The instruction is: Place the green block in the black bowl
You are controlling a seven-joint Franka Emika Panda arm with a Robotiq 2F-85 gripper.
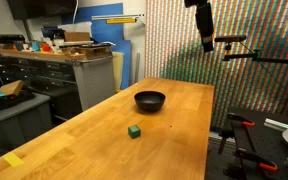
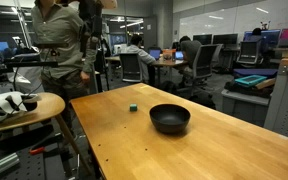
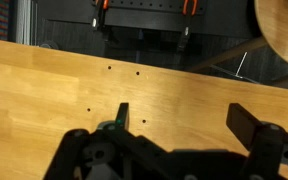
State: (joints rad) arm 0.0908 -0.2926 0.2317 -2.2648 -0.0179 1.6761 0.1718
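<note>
The green block (image 1: 134, 130) is a small cube standing alone on the wooden table (image 1: 94, 140), also visible in an exterior view (image 2: 133, 107). The black bowl (image 1: 150, 100) stands upright and empty a short way from the block, and shows in both exterior views (image 2: 170, 118). My gripper (image 1: 204, 38) hangs high above the table's far edge, well away from both. In the wrist view the gripper (image 3: 184, 120) is open and empty over bare wood. Block and bowl are out of the wrist view.
A round wooden stool (image 2: 24, 105) with white objects stands beside the table and shows in the wrist view (image 3: 284, 30). Workshop cabinets (image 1: 44, 70) stand beyond the table. A camera stand (image 1: 246, 50) is near the gripper. Yellow tape (image 1: 14, 159) marks a table corner.
</note>
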